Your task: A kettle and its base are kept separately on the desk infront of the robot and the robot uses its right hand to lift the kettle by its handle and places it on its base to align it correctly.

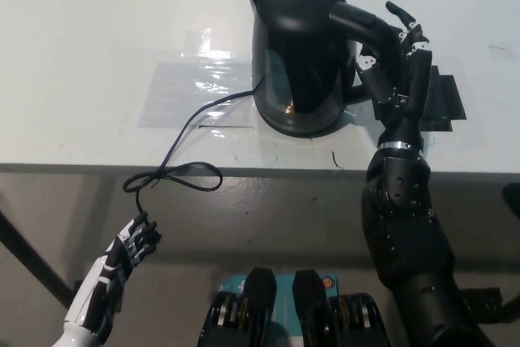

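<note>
White desk (97, 54) fills the upper part of my head view, its front edge running straight across the middle of the picture; below that edge I see plain grey floor; a clear, glossy taped sheet (191, 91) lies flat on the desk top, and a dark flat patch (443, 99) sits on the surface behind my right hand, which partly covers it; I cannot tell what that patch is.

On the desk, upright near the front edge, stands the black kettle (296, 46), spout toward the far left, handle (361, 22) arching out to the right; whether the base lies under it I cannot tell, since the kettle's foot hides it; a black cord (183, 132) runs from the kettle's lower left across the taped sheet, over the desk edge, and hangs in a loop below.

My right hand (396, 62) is round the handle, forearm rising nearly vertical from the bottom right; its fingers point up and are spread apart, with the handle between thumb and fingers, and it holds the kettle.

My left hand (134, 241) hangs below the desk at the lower left, well apart from the kettle, fingers loosely curled, the cord's lower end running down to them.
</note>
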Action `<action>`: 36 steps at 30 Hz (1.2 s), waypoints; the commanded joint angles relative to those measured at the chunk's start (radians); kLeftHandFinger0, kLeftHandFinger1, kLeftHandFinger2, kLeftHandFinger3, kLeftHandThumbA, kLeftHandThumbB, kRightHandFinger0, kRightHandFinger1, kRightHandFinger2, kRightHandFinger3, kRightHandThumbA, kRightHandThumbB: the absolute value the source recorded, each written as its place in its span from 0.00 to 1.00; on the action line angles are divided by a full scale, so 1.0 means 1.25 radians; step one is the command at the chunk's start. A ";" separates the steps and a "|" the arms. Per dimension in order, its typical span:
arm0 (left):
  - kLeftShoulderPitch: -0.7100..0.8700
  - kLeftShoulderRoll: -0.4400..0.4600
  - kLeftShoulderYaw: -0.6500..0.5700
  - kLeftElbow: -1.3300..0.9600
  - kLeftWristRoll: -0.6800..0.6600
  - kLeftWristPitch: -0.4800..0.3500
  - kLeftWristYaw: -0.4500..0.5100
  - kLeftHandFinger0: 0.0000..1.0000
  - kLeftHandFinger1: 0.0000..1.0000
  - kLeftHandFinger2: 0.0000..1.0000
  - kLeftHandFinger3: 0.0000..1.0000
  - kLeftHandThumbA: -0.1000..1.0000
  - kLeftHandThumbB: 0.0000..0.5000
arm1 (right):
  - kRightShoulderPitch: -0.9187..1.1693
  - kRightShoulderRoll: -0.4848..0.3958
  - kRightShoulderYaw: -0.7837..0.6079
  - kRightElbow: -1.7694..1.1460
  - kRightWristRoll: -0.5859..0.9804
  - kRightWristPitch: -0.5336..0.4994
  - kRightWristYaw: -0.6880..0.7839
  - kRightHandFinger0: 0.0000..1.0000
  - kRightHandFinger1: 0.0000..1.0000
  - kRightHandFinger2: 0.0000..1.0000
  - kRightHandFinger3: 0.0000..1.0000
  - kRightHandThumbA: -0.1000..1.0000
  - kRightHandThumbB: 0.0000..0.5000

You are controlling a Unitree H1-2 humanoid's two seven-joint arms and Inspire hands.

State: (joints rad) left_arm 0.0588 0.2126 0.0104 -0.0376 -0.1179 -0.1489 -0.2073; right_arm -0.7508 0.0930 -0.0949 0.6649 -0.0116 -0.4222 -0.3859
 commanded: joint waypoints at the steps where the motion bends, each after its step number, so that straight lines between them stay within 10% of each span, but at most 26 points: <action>1: -0.011 0.015 0.006 -0.014 -0.013 -0.014 -0.013 1.00 1.00 1.00 1.00 1.00 0.40 | -0.029 0.003 -0.003 0.002 0.006 -0.038 0.009 0.00 0.20 0.56 0.76 0.00 0.16; 32: -0.018 0.017 0.008 -0.019 -0.006 -0.006 -0.016 1.00 1.00 1.00 1.00 1.00 0.42 | -0.210 -0.018 -0.034 0.291 0.013 -0.038 -0.047 0.00 0.15 0.57 0.71 0.00 0.23; 34: -0.017 0.017 0.009 -0.020 -0.010 -0.007 -0.018 1.00 1.00 1.00 1.00 1.00 0.40 | -0.202 -0.026 -0.017 0.296 0.003 -0.038 -0.020 0.13 0.31 0.77 0.89 0.08 0.33; 35: -0.016 0.017 0.009 -0.019 -0.011 -0.009 -0.019 1.00 1.00 1.00 1.00 1.00 0.40 | -0.194 -0.036 -0.002 0.297 -0.003 -0.038 0.015 0.42 0.64 1.00 1.00 0.32 0.54; 36: -0.017 0.017 0.008 -0.019 -0.011 -0.010 -0.020 1.00 1.00 1.00 1.00 1.00 0.40 | -0.187 -0.048 0.015 0.298 -0.004 -0.038 0.070 0.79 1.00 1.00 1.00 0.59 0.91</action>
State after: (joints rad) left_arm 0.0539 0.2168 0.0110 -0.0357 -0.1170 -0.1477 -0.2229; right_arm -0.9601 0.0621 -0.1316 1.0164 -0.0130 -0.4642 -0.4512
